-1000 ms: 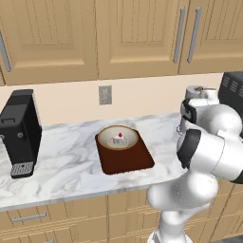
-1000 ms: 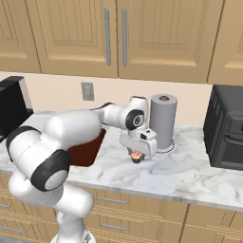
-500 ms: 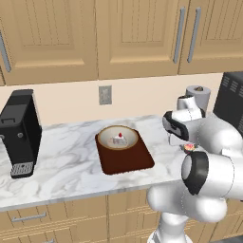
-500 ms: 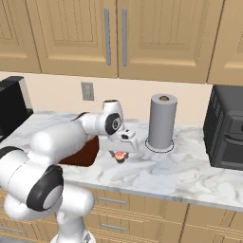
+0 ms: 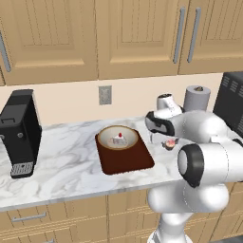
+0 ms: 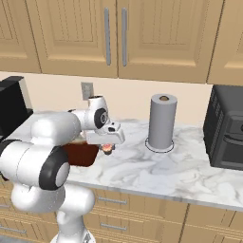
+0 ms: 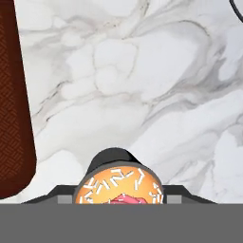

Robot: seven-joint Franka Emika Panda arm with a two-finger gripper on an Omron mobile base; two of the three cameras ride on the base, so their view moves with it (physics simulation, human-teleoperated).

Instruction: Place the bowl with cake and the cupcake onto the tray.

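Note:
The tan bowl with cake (image 5: 118,137) sits on the back part of the dark-brown tray (image 5: 126,159), its white slice topped by a cherry. My gripper (image 5: 168,142) (image 6: 108,147) hangs above the marble counter just right of the tray, shut on the cupcake (image 5: 169,144) (image 6: 108,149). In the hand view the cupcake (image 7: 119,188) with its sprinkled frosting sits between the fingers, and the tray's edge (image 7: 14,118) runs down the left side.
A paper towel roll (image 6: 161,122) stands at the back right, with a black toaster oven (image 6: 227,127) beyond it. A black coffee machine (image 5: 21,133) is at the far left. Bare marble counter (image 7: 142,85) lies below the gripper.
The arm has carried the cupcake leftward from beside the paper towel roll toward the tray's right edge. The bowl and the tray have stayed in place.

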